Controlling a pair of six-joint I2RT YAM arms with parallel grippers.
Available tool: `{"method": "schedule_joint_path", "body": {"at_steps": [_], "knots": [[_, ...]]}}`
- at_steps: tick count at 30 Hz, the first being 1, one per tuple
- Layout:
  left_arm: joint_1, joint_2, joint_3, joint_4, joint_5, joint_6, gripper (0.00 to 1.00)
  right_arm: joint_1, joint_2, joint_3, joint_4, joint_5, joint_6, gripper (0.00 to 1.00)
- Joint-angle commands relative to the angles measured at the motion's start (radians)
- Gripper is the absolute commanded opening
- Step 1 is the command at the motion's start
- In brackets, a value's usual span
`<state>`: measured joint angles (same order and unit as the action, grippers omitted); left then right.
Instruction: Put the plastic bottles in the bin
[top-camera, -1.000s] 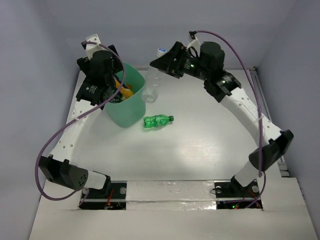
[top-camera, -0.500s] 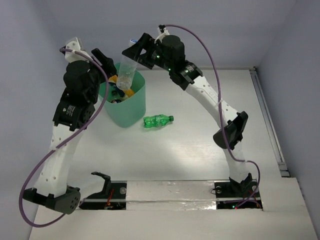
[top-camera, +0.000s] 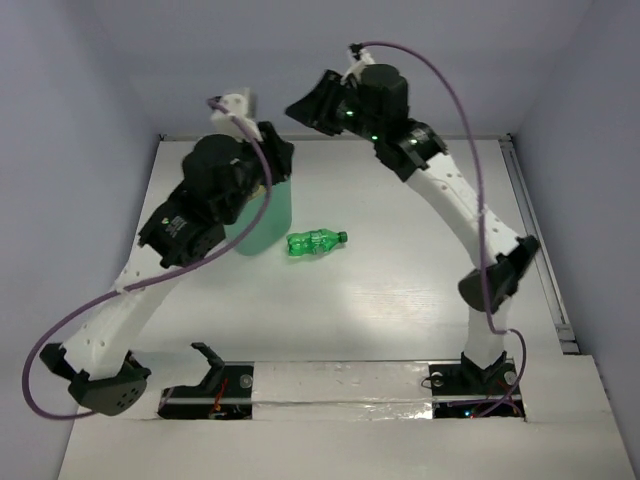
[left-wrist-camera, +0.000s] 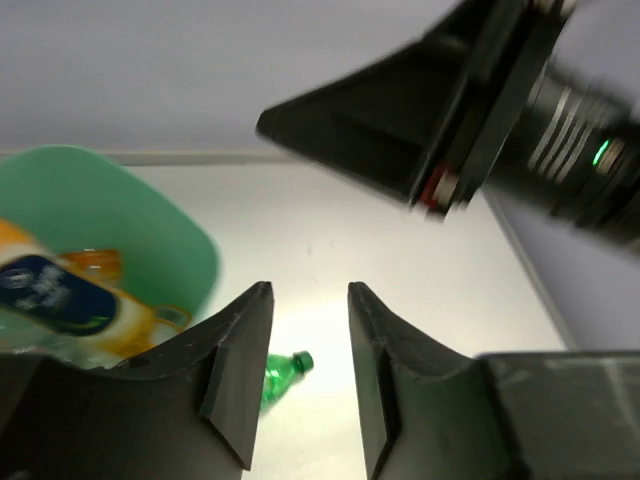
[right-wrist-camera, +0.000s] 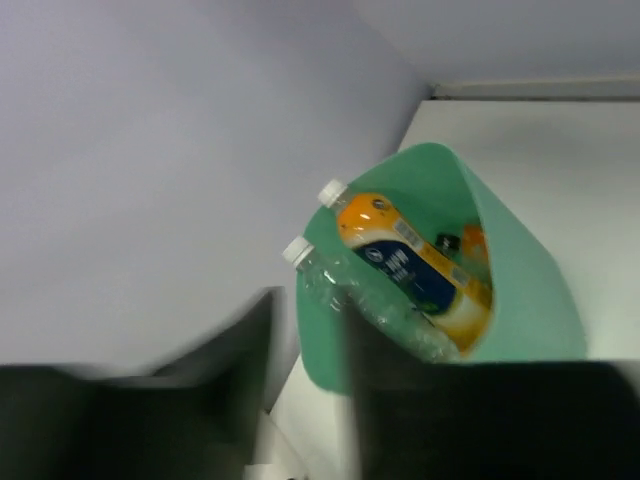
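The mint-green bin (top-camera: 268, 226) stands at the back left, half hidden under my left arm. In the right wrist view the bin (right-wrist-camera: 520, 300) holds an orange bottle with a dark blue label (right-wrist-camera: 415, 262) and a clear bottle (right-wrist-camera: 360, 295) leaning on the rim. A green bottle (top-camera: 316, 242) lies on the table right of the bin, also seen in the left wrist view as the green bottle (left-wrist-camera: 282, 374). My left gripper (left-wrist-camera: 308, 300) hangs above the bin's right side, jaws narrowly apart and empty. My right gripper (top-camera: 298, 108) hovers behind the bin, fingers blurred, a small empty gap between them.
White table with grey walls at the back and sides. A metal rail (top-camera: 535, 230) runs along the right edge. My right arm's gripper (left-wrist-camera: 400, 140) fills the upper part of the left wrist view, close above my left fingers.
The clear bottle left my right gripper and now lies in the bin; that gripper drew back to the right. My left arm swung over the bin. Both pairs of jaws narrowed.
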<state>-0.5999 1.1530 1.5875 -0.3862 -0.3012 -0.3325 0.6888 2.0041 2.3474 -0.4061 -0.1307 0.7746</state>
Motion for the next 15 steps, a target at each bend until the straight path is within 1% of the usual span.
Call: {"method": "schedule_joint_path", "body": {"at_steps": [1,2,3,5,6,8,9,10,11,12,13,14,15], "knots": [[-0.165,0.056,0.01,0.02,-0.099,0.119,0.32,-0.081,-0.259,-0.199,0.076,0.009,-0.064,0.17],[-0.208,0.076,-0.029,0.03,-0.089,0.131,0.26,-0.093,-0.363,-0.273,0.088,0.02,-0.096,0.07],[-0.23,0.083,-0.053,0.039,-0.046,0.138,0.13,-0.113,-0.414,-0.416,0.092,0.025,-0.112,0.02],[-0.267,0.1,-0.128,0.081,-0.013,0.164,0.03,-0.124,-0.516,-0.561,0.098,0.067,-0.152,0.0],[-0.299,0.126,-0.148,0.089,0.006,0.191,0.0,-0.124,-0.621,-0.708,0.105,0.089,-0.156,0.0],[-0.31,0.177,-0.19,0.096,0.023,0.213,0.0,-0.167,-0.729,-0.851,0.133,0.118,-0.143,0.0],[-0.319,0.192,-0.205,0.101,0.048,0.233,0.0,-0.185,-0.83,-0.916,0.133,0.124,-0.132,0.0],[-0.319,0.211,-0.215,0.104,0.053,0.242,0.0,-0.224,-0.876,-1.029,0.128,0.128,-0.124,0.0],[-0.319,0.224,-0.237,0.112,0.059,0.253,0.0,-0.247,-0.921,-1.081,0.109,0.128,-0.109,0.01],[-0.319,0.253,-0.248,0.118,0.062,0.263,0.1,-0.267,-0.962,-1.126,0.098,0.128,-0.104,0.02],[-0.319,0.267,-0.257,0.122,0.062,0.288,0.21,-0.287,-1.037,-1.204,0.086,0.128,-0.104,0.11],[-0.319,0.299,-0.271,0.138,0.068,0.308,0.33,-0.313,-1.071,-1.238,0.06,0.128,-0.11,0.19],[-0.319,0.322,-0.27,0.139,0.077,0.325,0.57,-0.322,-1.102,-1.267,0.043,0.152,-0.112,0.3]]}}
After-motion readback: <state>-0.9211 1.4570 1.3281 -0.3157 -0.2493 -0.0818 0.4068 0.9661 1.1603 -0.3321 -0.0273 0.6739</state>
